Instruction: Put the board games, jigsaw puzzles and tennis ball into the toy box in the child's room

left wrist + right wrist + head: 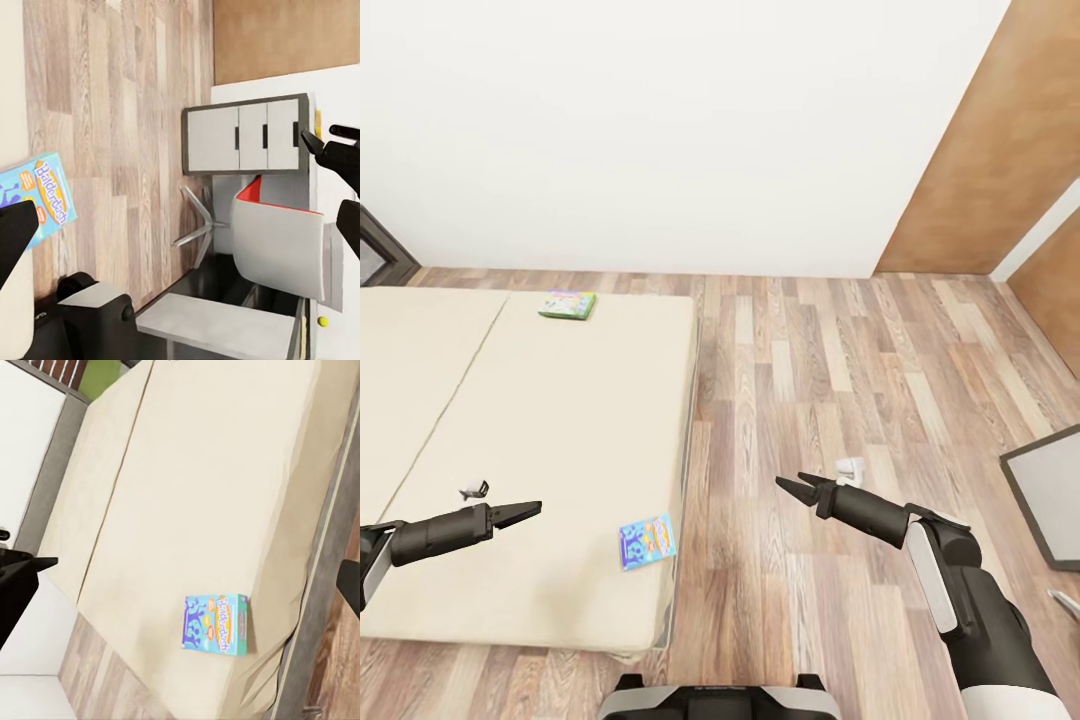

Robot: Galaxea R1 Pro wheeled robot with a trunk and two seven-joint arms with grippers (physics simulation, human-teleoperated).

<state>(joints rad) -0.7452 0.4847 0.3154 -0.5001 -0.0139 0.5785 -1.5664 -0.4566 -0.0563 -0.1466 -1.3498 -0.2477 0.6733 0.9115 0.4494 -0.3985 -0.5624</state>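
This is a bedroom in a home, furnished for a child. A low wide bed (510, 440) with a bare beige mattress stands on a wood plank floor (840, 360) against a plain white wall (660, 120). Two colourful board games lie on the mattress: a green-edged one (568, 303) near the wall and a blue one (648, 541) at the bed's near corner. The left wrist view shows a grey cabinet (247, 137) and a swivel chair (277, 247).

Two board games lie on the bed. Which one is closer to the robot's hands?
The blue Balderdash box, near the bed's front corner, between the left hand and the right hand. The green-edged box lies at the far edge, by the wall.
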